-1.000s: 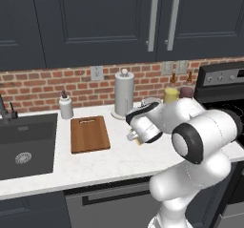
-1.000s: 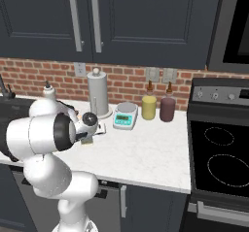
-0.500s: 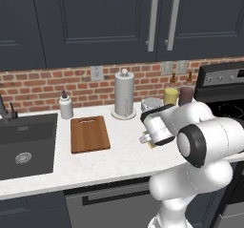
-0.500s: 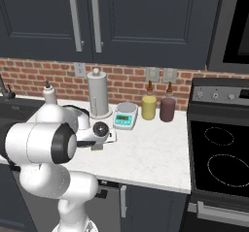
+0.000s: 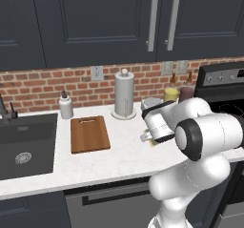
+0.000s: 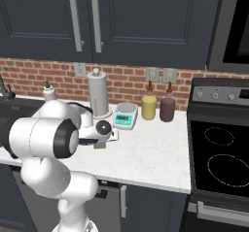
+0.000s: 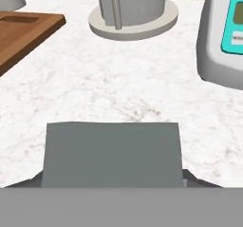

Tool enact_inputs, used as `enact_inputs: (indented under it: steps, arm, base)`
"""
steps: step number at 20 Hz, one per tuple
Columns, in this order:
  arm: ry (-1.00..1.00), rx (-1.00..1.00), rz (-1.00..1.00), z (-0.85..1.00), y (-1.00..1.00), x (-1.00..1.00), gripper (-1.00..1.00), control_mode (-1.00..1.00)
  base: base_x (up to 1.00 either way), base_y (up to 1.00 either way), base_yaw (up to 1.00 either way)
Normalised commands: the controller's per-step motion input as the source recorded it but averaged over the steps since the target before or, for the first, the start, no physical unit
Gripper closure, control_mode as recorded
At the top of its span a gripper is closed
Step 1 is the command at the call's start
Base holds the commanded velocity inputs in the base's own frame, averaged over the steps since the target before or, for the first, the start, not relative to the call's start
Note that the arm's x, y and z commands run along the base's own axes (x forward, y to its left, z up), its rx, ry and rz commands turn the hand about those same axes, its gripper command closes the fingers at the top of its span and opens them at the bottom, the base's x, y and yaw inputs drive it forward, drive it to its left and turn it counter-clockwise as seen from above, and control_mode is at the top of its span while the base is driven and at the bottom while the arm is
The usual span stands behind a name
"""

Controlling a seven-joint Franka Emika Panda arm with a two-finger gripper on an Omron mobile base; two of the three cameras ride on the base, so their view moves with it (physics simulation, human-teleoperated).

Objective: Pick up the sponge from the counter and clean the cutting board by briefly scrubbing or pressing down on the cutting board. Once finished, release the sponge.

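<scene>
The sponge lies flat on the white counter, its grey-green top close under the hand; a yellow edge of the sponge peeks out below the hand. My gripper is closed on it, with a dark fingertip at each short side. In the left base view the gripper hovers at the counter, right of the brown cutting board. The cutting board with its slot handle is bare, at the hand view's upper left.
A paper towel holder stands behind the sponge, and the white-and-teal scale is just to its right. A soap bottle and dark sink lie left. Two jars and the black stove are right.
The arm has swung right, away from the cutting board's side, and the hand has carried the sponge with it. The board has not moved.
</scene>
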Motion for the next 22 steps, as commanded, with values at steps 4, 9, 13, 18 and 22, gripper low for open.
enact_inputs:
  steps: [4,9,13,18,22]
  arm:
    - [-0.01,0.00,0.00,0.00,-0.03,0.15,-1.00,-1.00]
    - [-0.01,0.00,0.00,-0.01,-0.05,0.06,-1.00,-1.00]
    - [-0.05,0.00,0.00,0.07,-0.11,-0.02,-1.00,-1.00]
    - [-0.28,0.00,0.00,0.74,-0.02,-0.52,-1.00,-1.00]
    - [-0.40,0.00,0.00,0.77,0.00,-0.83,-1.00,-1.00]
  base:
    - [0.00,0.00,0.00]
    - [0.00,0.00,0.00]
    - [0.00,0.00,0.00]
    - [0.00,0.00,0.00]
    - [0.00,0.00,0.00]
